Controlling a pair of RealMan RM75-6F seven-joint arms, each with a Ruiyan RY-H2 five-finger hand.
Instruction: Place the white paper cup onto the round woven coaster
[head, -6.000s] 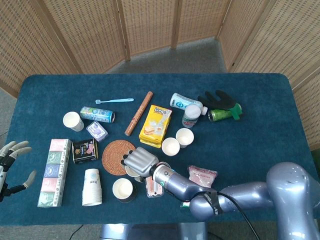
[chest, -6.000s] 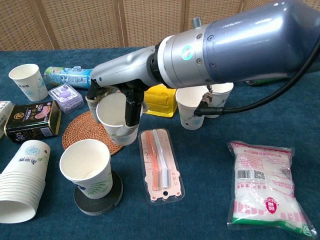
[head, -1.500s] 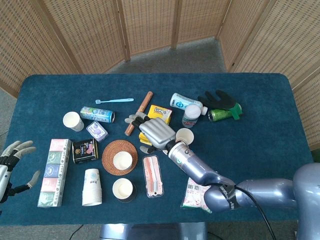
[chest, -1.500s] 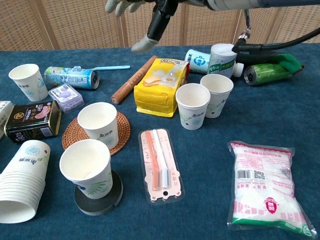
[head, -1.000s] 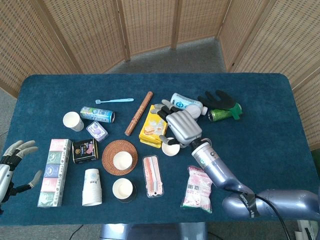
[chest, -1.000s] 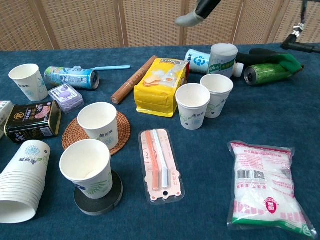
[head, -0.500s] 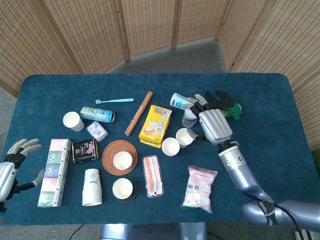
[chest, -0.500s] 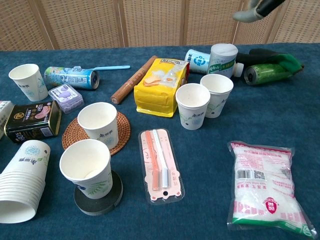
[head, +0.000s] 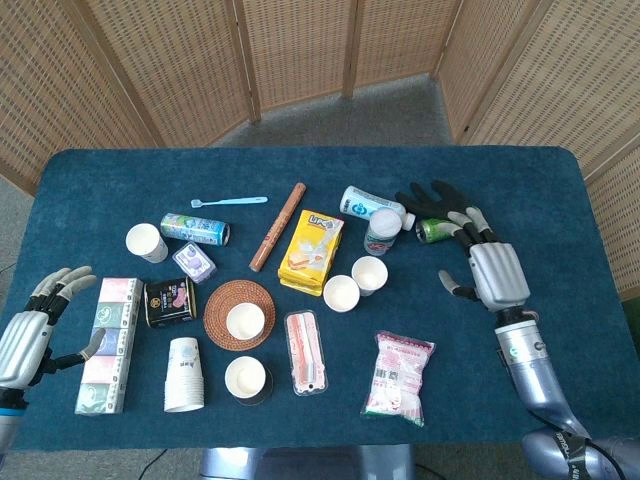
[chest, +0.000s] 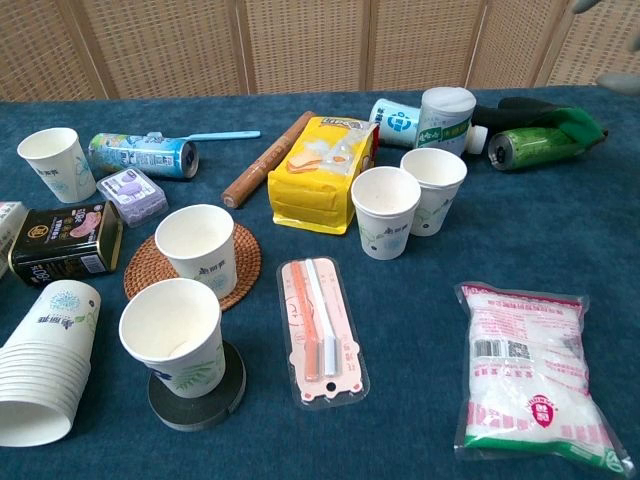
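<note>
The white paper cup (chest: 201, 249) stands upright on the round woven coaster (chest: 144, 277). It looks light, thin-walled, easy to crush or tip, so take it gently around the sides. The right hand (head: 492, 270) and left hand (head: 30, 338) are spread, holding nothing.

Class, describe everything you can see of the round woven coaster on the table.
The round woven coaster is a flat disc of reddish-brown fibre coiled in rings, lying on the blue tablecloth. A white paper cup stands upright and open-topped on it, roughly centred in the head view, covering its middle so that only the outer rings show. The black tin sits just beside its left edge, and neither hand is near it.
</note>
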